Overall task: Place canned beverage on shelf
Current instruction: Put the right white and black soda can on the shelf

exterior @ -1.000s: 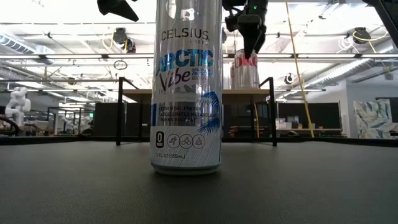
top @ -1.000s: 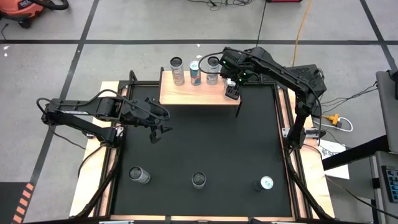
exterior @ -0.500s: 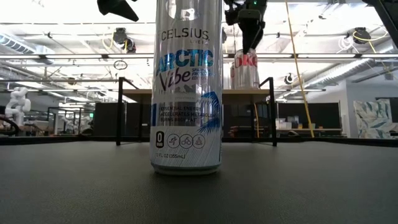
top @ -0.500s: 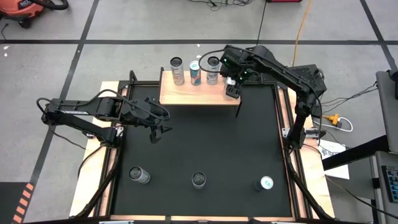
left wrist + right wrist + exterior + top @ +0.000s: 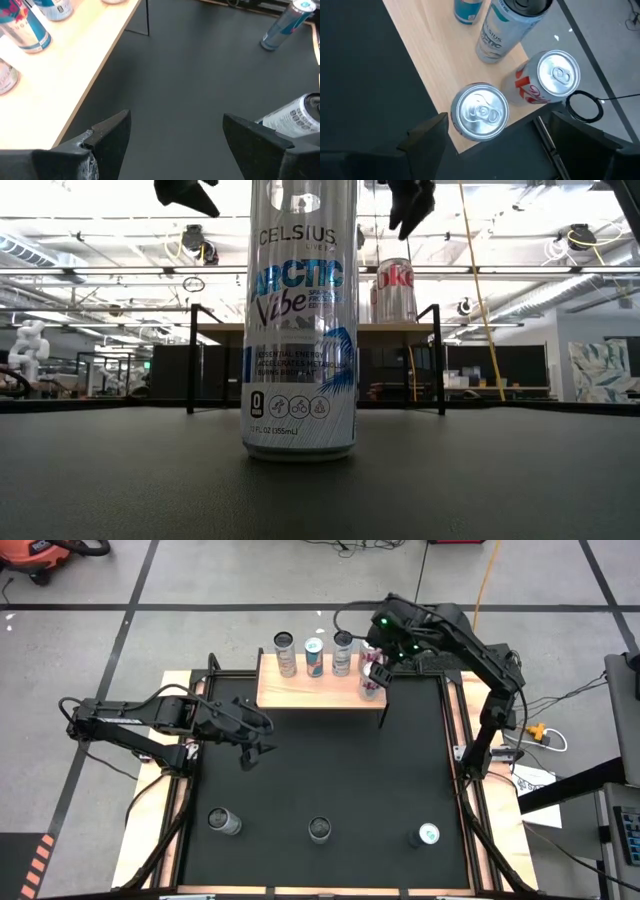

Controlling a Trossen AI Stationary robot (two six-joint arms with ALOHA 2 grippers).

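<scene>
The shelf (image 5: 320,690), a light-wood board on thin black legs, stands at the table's far edge; it also shows in the right wrist view (image 5: 430,60). Four cans (image 5: 313,655) stand in a row along its far side. A silver-topped can (image 5: 480,111) stands near its right end (image 5: 370,682). My right gripper (image 5: 376,662) hangs open above that can, clear of it, with a finger on each side in the right wrist view (image 5: 505,142). In the low view the right gripper (image 5: 410,205) is above a silver-and-red can (image 5: 395,290). My left gripper (image 5: 250,752) waits open and empty over the table's left middle.
Three more cans stand along the table's near edge, at the left (image 5: 225,823), the middle (image 5: 320,830) and the right (image 5: 425,835). The middle one, a tall Celsius can (image 5: 300,330), fills the low view's centre. The black mat (image 5: 320,770) between the shelf and these cans is bare.
My right gripper has risen straight up off the can at the shelf's right end. The can stays upright on the shelf, now partly uncovered in the high view.
</scene>
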